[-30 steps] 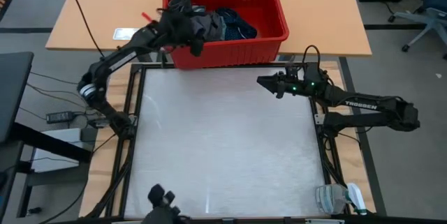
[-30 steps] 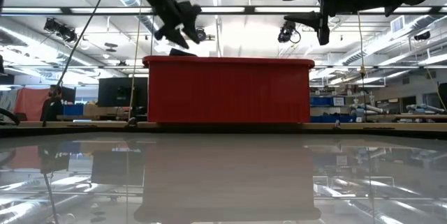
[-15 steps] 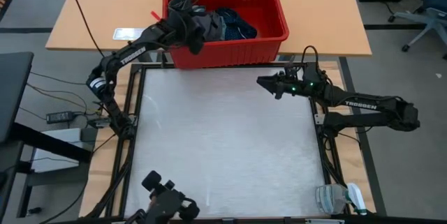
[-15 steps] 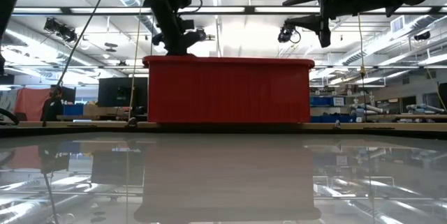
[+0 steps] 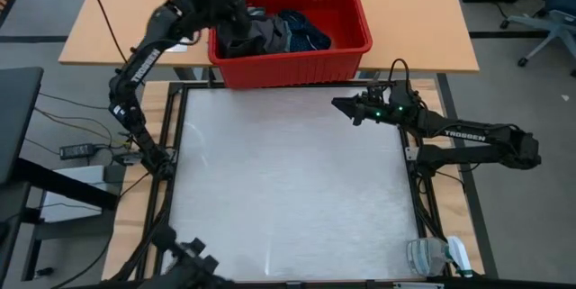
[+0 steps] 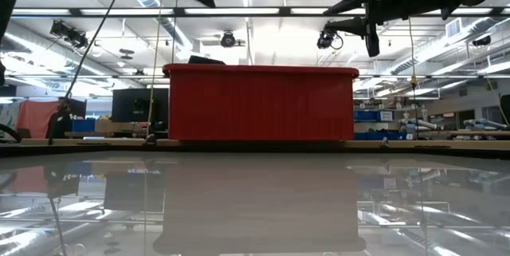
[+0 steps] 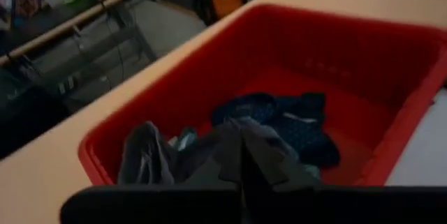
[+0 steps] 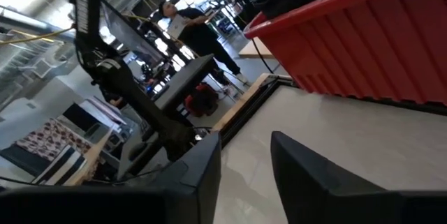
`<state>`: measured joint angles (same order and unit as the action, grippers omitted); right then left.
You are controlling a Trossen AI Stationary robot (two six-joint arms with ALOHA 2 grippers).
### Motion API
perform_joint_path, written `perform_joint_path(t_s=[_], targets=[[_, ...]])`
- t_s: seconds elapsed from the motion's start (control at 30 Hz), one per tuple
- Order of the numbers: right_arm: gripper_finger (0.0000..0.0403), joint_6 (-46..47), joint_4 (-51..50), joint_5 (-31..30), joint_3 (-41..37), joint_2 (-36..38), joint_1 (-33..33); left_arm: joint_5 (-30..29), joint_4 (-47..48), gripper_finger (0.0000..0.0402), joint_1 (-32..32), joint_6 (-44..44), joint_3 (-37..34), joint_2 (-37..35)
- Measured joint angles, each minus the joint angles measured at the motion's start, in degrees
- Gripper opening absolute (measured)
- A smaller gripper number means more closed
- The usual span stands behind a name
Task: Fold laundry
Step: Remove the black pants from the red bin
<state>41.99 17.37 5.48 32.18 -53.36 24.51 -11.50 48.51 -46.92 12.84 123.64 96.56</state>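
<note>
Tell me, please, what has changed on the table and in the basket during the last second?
The left gripper has closed, empty, above the red basket, and its arm has drawn back and up. The right gripper still hovers over the table, apart from any cloth. The navy dotted garment stayed in the basket.

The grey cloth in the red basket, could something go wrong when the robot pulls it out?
Maybe. The left gripper is shut and empty above the grey cloth, which lies tangled with the navy dotted piece, so both might come up together. The cloth could also snag on the red basket's rim and tug the basket along the wooden table. The right gripper hovers over the white work surface, so a dragged garment might brush it.
</note>
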Motion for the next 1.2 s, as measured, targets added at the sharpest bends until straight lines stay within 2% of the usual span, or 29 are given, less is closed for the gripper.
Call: perform_joint_path(t_s=[0.13, 0.27, 0.47, 0.6, 0.67, 0.8, 0.9, 1.0, 1.1, 1.2], targets=[[0.0116, -1.6, -1.3, -0.1, 0.0, 0.0, 0.0, 0.7, 4.7, 0.0012, 0.1, -0.6, 0.8, -0.1], [0.0128, -2.3, -1.7, -0.1, 0.0, 0.0, 0.0, 1.5, 10.2, 0.0063, -0.7, -3.2, -2.1, 1.0], [0.0174, -2.8, -1.7, 0.1, 0.0, 0.0, -0.2, 1.9, 8.7, 0.0172, -2.2, -5.3, -10.3, 2.3], [0.0211, -2.6, -1.7, 0.9, 0.0, 0.0, -0.2, 1.9, 8.6, 0.0236, -3.7, -7.2, -12.7, 4.5], [0.0228, -2.6, -1.7, 1.9, 0.0, 0.0, -0.2, 2.7, 9.3, 0.0259, -4.0, -7.6, -12.7, 6.1], [0.0253, -0.5, -1.7, 2.2, 0.0, 0.0, -0.2, 8.3, 10.0, 0.0283, -4.1, -6.4, -12.7, 8.5], [0.0259, 0.4, -1.7, 2.3, 0.0, 0.0, -0.2, 8.4, 9.1, 0.0279, -4.0, -5.9, -12.6, 10.7], [0.0254, 1.4, -1.7, 2.3, 0.0, 0.0, -0.2, 7.9, 8.5, 0.0241, -4.1, -6.0, -12.5, 12.4], [0.0237, 2.7, -1.7, 2.2, 0.0, 0.0, -0.2, 7.9, 8.1, 0.0158, -4.2, -6.5, -12.6, 13.1], [0.0207, 3.0, -1.8, 1.7, 0.0, 0.0, -0.2, 8.2, 9.0, 0.0045, -3.9, -6.2, -12.1, 12.6]])
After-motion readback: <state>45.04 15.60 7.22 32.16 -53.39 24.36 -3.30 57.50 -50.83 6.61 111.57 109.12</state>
